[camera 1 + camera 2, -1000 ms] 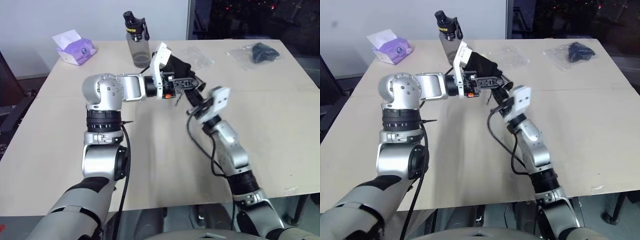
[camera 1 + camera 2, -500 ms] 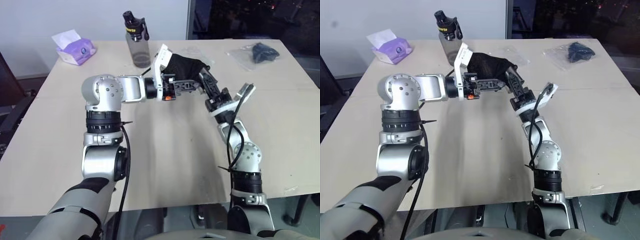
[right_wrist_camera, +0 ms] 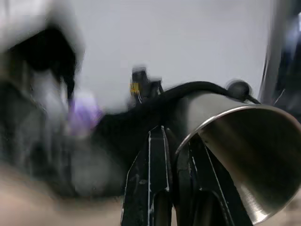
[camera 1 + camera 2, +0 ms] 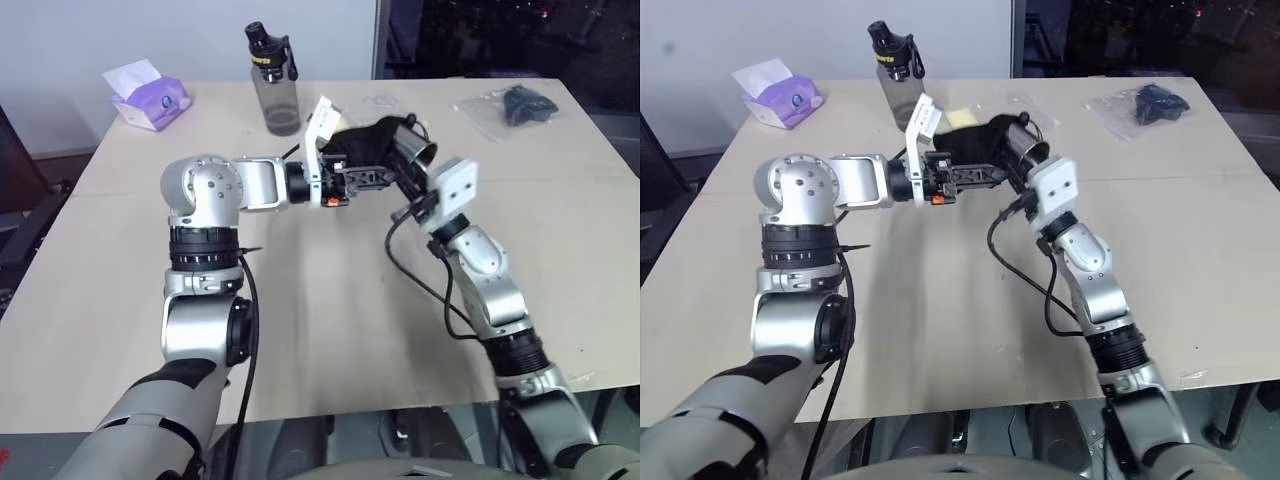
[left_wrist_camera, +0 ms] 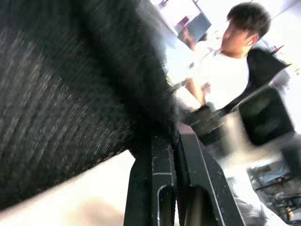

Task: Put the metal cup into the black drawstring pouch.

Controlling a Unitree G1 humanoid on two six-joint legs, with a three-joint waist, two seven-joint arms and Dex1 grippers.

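The black drawstring pouch (image 4: pixel 360 140) hangs above the table's middle, with my left gripper (image 4: pixel 392 174) shut on its fabric (image 5: pixel 70 94). The metal cup (image 4: pixel 414 151) lies tilted at the pouch's right side, its open mouth turned toward the camera. Its closed end is against the black fabric; how deep it sits I cannot tell. My right gripper (image 3: pixel 176 136) is shut on the cup's (image 3: pixel 235 150) rim, one finger inside and one outside. A thin black cord (image 3: pixel 197 87) curves over the cup.
A smoky-grey bottle (image 4: pixel 275 85) stands at the back of the table (image 4: pixel 300 330). A purple tissue pack (image 4: pixel 150 97) lies back left, a plastic-wrapped dark bundle (image 4: pixel 520 105) back right. A person (image 5: pixel 225 66) shows in the left wrist view.
My right wrist has rolled and its forearm swung, so the cup's open mouth now shows beside the pouch. The left gripper with the pouch has stayed about where it was.
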